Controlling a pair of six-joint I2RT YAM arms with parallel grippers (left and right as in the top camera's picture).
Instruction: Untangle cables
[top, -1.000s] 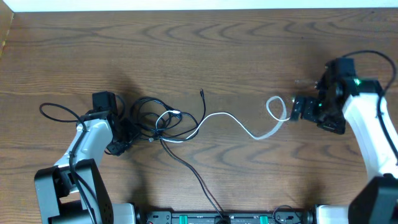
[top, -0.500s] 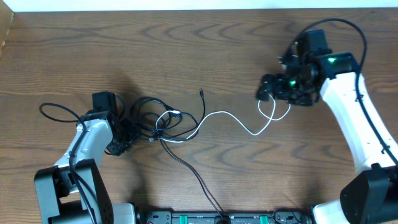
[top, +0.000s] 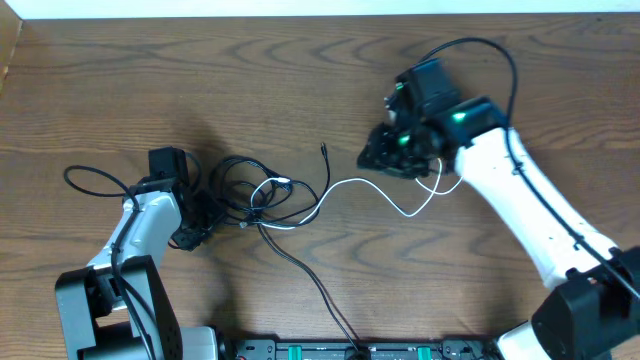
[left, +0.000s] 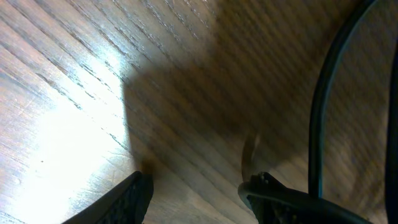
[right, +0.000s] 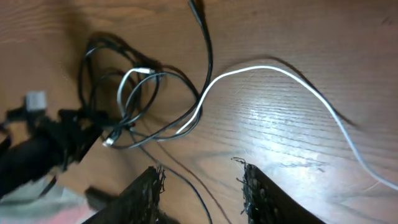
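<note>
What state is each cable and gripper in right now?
black cables, tangled in loops, not yet separated
white cable, loose on the table, one end threaded into that tangle
left gripper, jaws apart, at the tangle's edge, nothing between them
right gripper, jaws apart, empty, near the white cable

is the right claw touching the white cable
Apart. The right wrist view shows the right claw open with nothing between its jaws, and the white cable lies clear ahead of it, a visible gap between them.
</note>
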